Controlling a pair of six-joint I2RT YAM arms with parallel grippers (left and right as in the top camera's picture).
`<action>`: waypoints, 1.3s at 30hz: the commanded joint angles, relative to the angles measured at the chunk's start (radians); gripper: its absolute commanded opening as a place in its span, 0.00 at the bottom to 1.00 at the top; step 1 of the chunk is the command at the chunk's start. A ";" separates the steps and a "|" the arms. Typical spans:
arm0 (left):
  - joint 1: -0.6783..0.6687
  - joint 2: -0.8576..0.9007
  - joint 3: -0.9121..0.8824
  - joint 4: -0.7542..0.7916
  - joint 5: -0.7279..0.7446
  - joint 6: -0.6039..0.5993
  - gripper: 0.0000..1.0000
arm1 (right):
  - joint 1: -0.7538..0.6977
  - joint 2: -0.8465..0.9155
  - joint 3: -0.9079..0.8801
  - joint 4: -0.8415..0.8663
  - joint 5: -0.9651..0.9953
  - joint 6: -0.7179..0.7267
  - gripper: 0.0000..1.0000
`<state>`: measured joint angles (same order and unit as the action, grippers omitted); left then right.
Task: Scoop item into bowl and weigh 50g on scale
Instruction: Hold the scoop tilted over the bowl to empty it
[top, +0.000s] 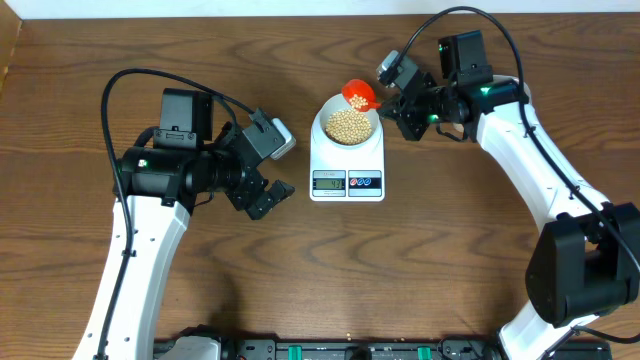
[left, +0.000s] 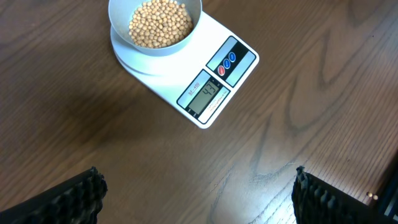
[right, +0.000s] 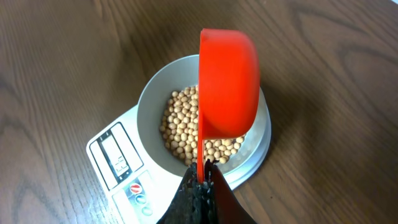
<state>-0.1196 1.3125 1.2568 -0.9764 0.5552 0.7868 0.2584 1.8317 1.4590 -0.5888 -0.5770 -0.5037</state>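
Two arms reach over a wooden table (top: 450, 260). The white digital kitchen scale (top: 347, 168) lies near the middle of the overhead view. Its grey display (left: 205, 96) and three round buttons (left: 226, 62), one red and two blue, are at its 6 o'clock end. The digits are too small to read with certainty.

The pale bowl (top: 323, 122) sits on the scale's round platform toward 12 o'clock. A heap of tan soybeans (top: 347, 124) covers its bottom.

The right gripper (right: 202, 183) is clenched on the thin handle of a red scoop (right: 228, 81). It holds the cup tipped on its side above the bowl, over the rim at about 1 o'clock in the overhead view. The cup's rounded back faces the wrist camera, but the overhead view shows some beans inside it.

The left gripper (left: 198, 180) hangs at about 8 o'clock from the scale, near it but apart. Its jaws are spread wide and grasp nothing, with bare tabletop between its ribbed black fingers (left: 87, 193).
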 joint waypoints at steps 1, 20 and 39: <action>0.003 -0.013 0.011 -0.003 0.009 0.013 0.98 | 0.014 -0.032 -0.006 0.000 0.002 0.000 0.01; 0.003 -0.013 0.011 -0.003 0.009 0.013 0.98 | 0.027 -0.048 -0.008 0.002 0.105 -0.036 0.01; 0.003 -0.013 0.011 -0.003 0.009 0.013 0.98 | 0.031 -0.047 -0.008 0.003 0.096 -0.037 0.01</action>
<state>-0.1196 1.3125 1.2568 -0.9764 0.5549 0.7868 0.2810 1.8042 1.4578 -0.5861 -0.4774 -0.5278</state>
